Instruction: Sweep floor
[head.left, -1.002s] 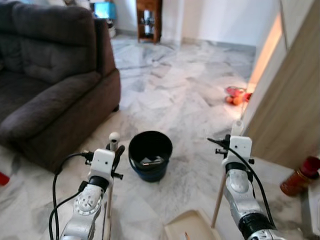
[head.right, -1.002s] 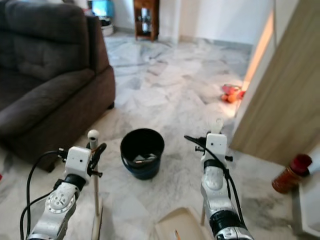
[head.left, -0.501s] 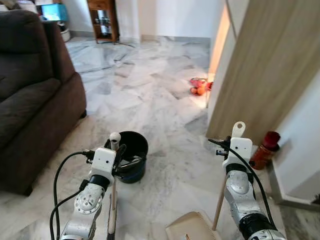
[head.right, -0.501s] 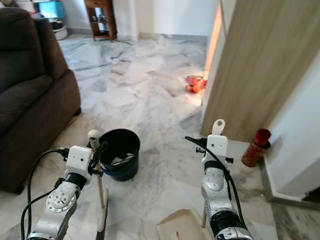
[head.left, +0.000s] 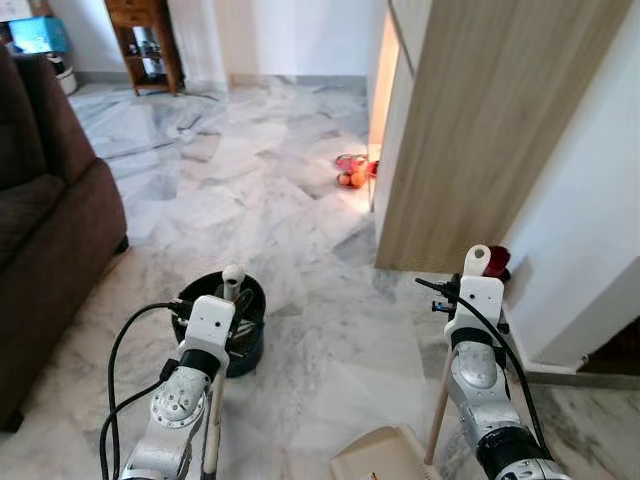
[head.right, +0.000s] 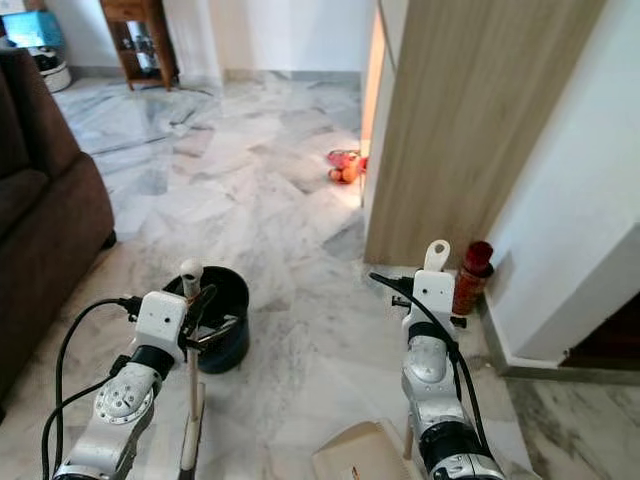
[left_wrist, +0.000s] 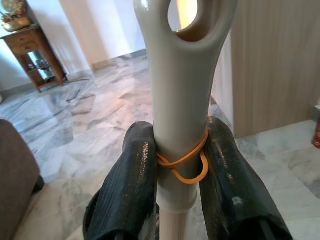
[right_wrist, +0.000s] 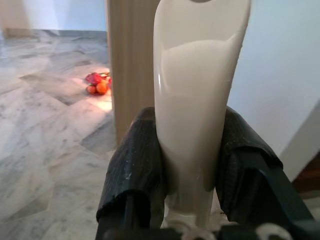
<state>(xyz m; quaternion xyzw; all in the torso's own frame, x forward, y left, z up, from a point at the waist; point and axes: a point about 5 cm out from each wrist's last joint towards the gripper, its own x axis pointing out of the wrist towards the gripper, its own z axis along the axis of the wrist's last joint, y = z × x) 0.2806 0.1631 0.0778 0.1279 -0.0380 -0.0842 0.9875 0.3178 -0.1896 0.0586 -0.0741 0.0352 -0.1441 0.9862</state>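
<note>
The left gripper (left_wrist: 180, 170) is closed on the broom handle (left_wrist: 182, 100), with one black finger on each side of the cream shaft, just under the hanging loop at its top (an orange rubber band (left_wrist: 182, 162) goes around the shaft between the fingers). The handle stands almost upright, and the broom continues down to the marble floor (head.left: 300, 200) below the left arm.

The right gripper (right_wrist: 192, 170) clamps the cream handle of the dustpan (head.left: 478, 262) in the same way. Below this gripper the thin wooden pole goes down to the beige dustpan tray (head.left: 385, 458), which rests on the floor between the two arms, nearer to the right one.

Just behind the left gripper stands a dark bucket (head.right: 220, 320), and a dark sofa (head.left: 45, 220) is further to its left. Just beyond the right gripper a red bottle (head.right: 470, 278) stands at the base of a wooden panel (head.left: 480, 120). Some red and orange things (head.left: 350, 172) lie on the floor well ahead, beside that panel.
</note>
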